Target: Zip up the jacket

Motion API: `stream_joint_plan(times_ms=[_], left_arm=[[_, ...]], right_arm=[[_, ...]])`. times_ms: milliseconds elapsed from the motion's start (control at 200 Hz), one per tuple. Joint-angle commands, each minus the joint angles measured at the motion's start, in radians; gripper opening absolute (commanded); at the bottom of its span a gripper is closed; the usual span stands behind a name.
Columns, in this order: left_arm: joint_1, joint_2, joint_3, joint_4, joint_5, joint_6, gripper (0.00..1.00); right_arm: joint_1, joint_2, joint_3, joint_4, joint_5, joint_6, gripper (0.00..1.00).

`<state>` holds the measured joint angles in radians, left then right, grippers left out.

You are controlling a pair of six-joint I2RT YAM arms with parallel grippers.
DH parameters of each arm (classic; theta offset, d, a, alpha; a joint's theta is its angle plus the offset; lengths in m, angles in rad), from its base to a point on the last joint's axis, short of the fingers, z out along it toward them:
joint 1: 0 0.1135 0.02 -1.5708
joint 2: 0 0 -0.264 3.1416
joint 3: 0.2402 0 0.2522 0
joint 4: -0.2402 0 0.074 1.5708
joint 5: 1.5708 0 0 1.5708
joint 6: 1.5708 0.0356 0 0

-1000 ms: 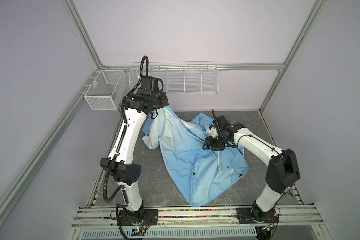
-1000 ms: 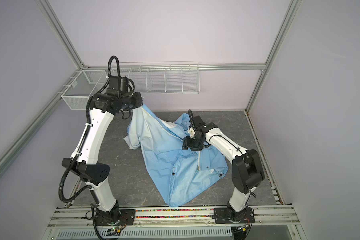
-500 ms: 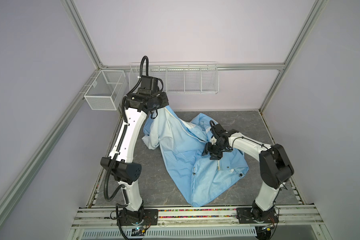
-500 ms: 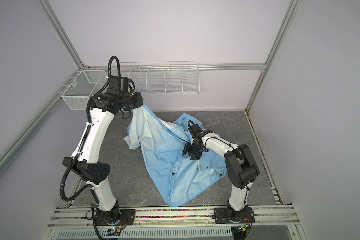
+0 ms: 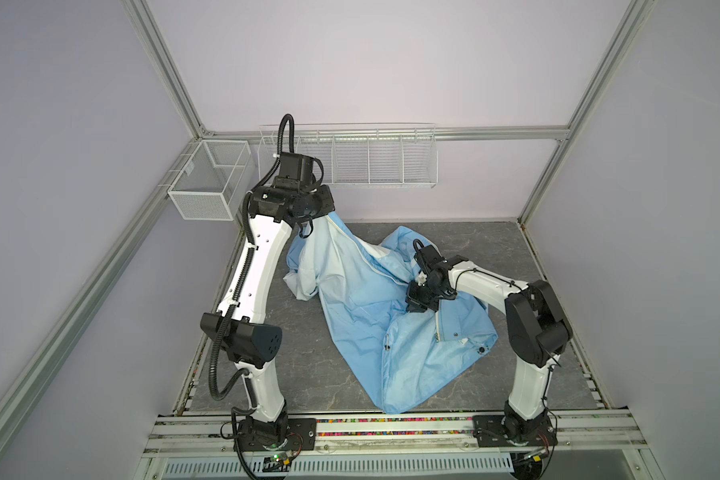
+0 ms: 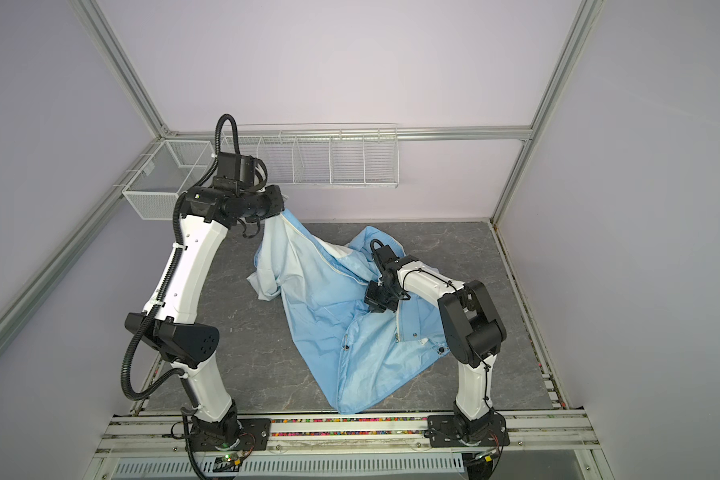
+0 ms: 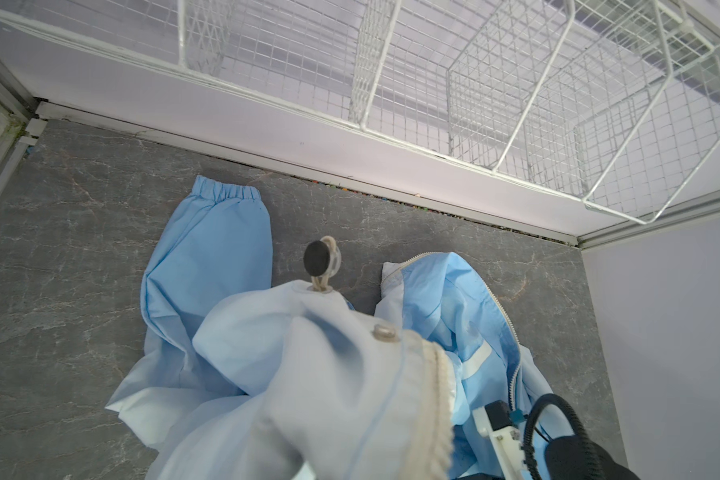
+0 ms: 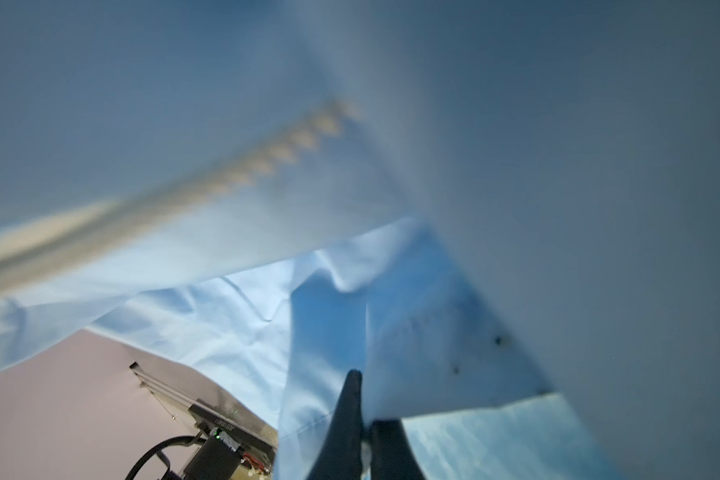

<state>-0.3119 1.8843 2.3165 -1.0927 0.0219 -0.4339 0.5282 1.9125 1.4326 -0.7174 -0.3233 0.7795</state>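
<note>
Both hands closed on the jacket [image 5: 362, 299], zip looks undone.
My left hand [image 5: 324, 210] pinches the jacket's top edge, cloth hanging below it to the bench [image 5: 292, 353]. My right hand [image 8: 360, 415] is shut on a fold beside the zipper [image 6: 321, 257]. If it holds only cloth, pulling would drag fabric and jam the teeth.

Lilac walls [image 5: 391, 62] enclose a grey marbled floor [image 5: 308, 365].

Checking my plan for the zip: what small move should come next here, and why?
Probably draw the right gripper gently away from the left gripper, tautening the zipper: both are shut on the jacket, whose cloth sags between them.
</note>
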Motion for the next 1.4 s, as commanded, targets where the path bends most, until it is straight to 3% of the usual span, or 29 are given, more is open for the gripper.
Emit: stream_joint_plan(times_ms=[0,105,200,290,470,630,665,725,800,885,1135,1245,1400], left_arm=[[0.052,0.065,0.055,0.021,-0.058,-0.005,0.00],[0.089,0.173,0.206,-0.020,-0.091,-0.005,0.00],[0.102,0.244,0.291,-0.030,-0.102,-0.006,0.00],[0.103,0.271,0.293,-0.012,-0.115,-0.018,0.00],[0.088,0.289,0.228,0.043,-0.124,-0.037,0.00],[0.071,0.318,0.204,0.049,-0.115,-0.037,0.00],[0.070,0.323,0.204,0.042,-0.108,-0.039,0.15],[0.065,0.320,0.203,0.018,-0.110,-0.042,0.47],[0.054,0.296,0.182,-0.005,-0.120,-0.037,0.62],[0.038,0.235,0.106,0.010,-0.131,-0.036,0.66],[0.024,0.016,-0.113,-0.021,-0.182,-0.110,0.68],[0.005,-0.131,-0.315,-0.014,-0.147,-0.180,0.68],[-0.079,-0.353,-0.770,0.146,-0.046,-0.333,0.66]], right_arm=[[0.048,-0.083,0.111,-0.072,-0.029,-0.082,0.08],[0.116,-0.150,0.161,-0.182,0.001,-0.164,0.08],[0.173,-0.244,0.102,-0.232,0.021,-0.199,0.07],[0.219,-0.342,0.005,-0.280,0.046,-0.209,0.08],[0.296,-0.509,-0.257,-0.246,-0.016,-0.164,0.08],[0.352,-0.559,-0.419,-0.209,-0.028,-0.135,0.22],[0.353,-0.571,-0.437,-0.212,-0.022,-0.131,0.26],[0.353,-0.601,-0.451,-0.232,0.016,-0.124,0.45],[0.343,-0.639,-0.430,-0.290,0.077,-0.126,0.65],[0.311,-0.664,-0.384,-0.339,0.144,-0.135,0.74],[0.087,-0.617,-0.267,-0.433,0.332,-0.194,0.76],[-0.007,-0.535,-0.249,-0.391,0.318,-0.228,0.75],[-0.061,-0.395,-0.236,-0.308,0.281,-0.259,0.73]])
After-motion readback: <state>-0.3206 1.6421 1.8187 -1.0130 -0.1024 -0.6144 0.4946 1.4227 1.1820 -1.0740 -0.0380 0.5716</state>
